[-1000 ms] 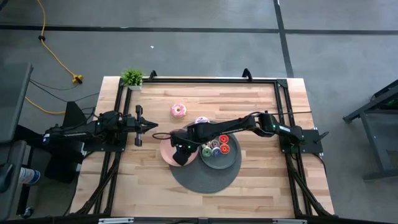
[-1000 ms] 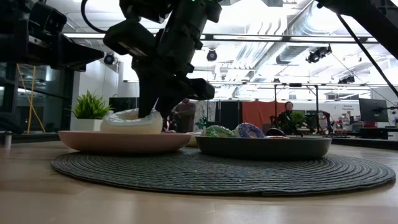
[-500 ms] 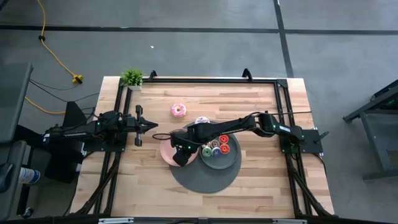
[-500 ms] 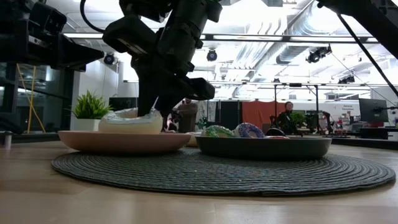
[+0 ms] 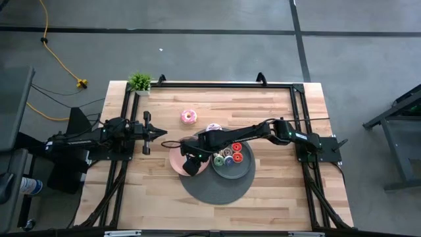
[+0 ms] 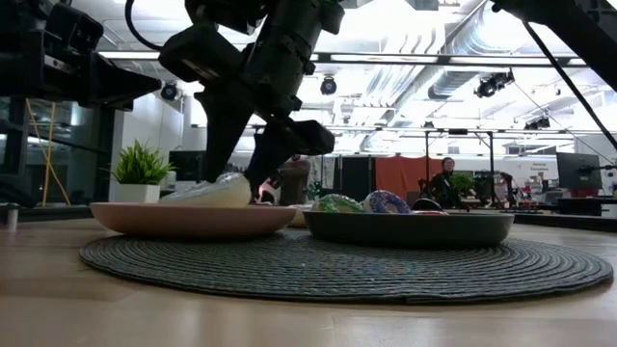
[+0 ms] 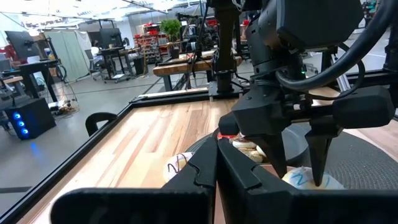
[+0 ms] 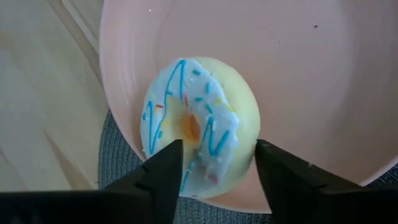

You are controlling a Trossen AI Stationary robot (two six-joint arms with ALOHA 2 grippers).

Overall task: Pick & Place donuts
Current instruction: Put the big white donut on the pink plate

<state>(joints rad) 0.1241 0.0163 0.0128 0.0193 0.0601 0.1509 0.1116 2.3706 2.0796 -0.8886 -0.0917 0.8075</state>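
The white donut (image 8: pixel 194 127) lying in the pink plate (image 8: pixel 323 81) looks light and squashy, best pinched across its ring, and the right pincer (image 8: pixel 217 165) stands released around it.

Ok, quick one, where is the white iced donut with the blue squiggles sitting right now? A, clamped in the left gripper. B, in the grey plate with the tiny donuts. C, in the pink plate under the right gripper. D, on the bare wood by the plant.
C: the white iced donut lies in the pink plate, with the right gripper open, its fingers either side of it.
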